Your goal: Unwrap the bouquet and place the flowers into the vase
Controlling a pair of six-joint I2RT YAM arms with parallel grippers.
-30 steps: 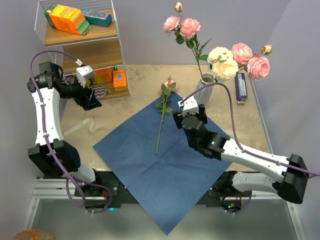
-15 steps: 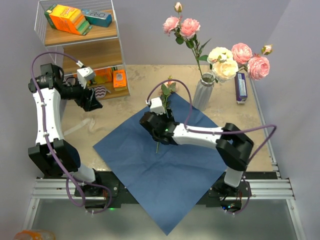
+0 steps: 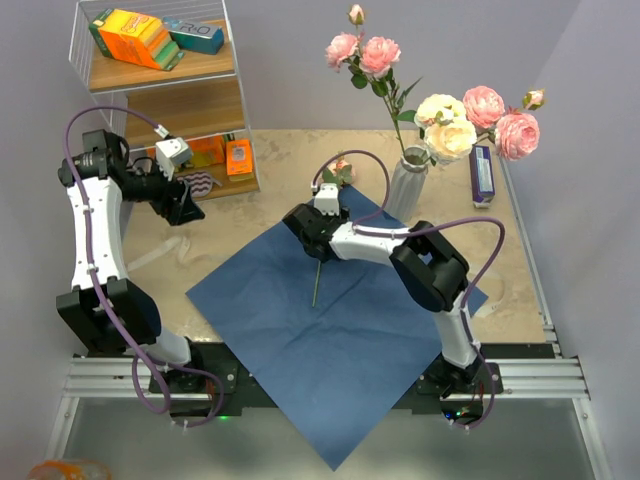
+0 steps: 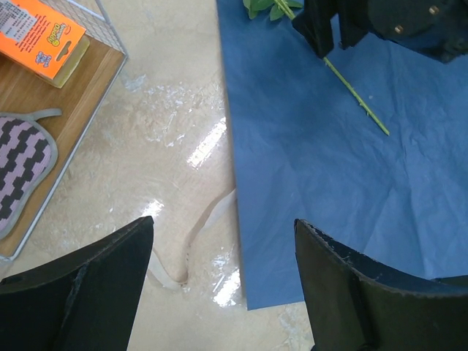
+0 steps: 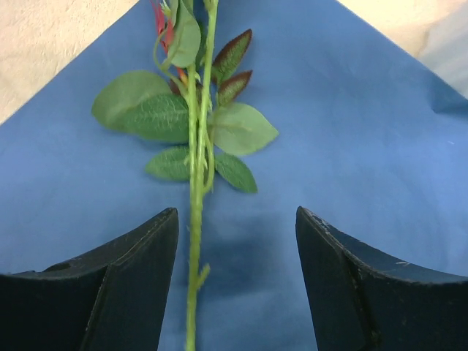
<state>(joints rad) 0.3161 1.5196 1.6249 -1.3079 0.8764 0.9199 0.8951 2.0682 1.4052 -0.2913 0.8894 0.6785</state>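
Right jaws straddle a stem (image 5: 194,241), seemingly untouched, on blue paper (image 5: 329,110).

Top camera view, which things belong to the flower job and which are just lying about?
Job: vase, roses in it, loose rose, blue wrapping paper, beige ribbon, right gripper.
Lying about: wire shelf, orange box, teal box, zigzag potholder, blue packet.

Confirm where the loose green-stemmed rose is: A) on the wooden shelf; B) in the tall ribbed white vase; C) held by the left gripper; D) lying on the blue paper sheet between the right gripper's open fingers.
D: the right wrist view shows the green-stemmed rose lying flat on the blue paper sheet, between the spread, unclosed fingers of the right gripper.
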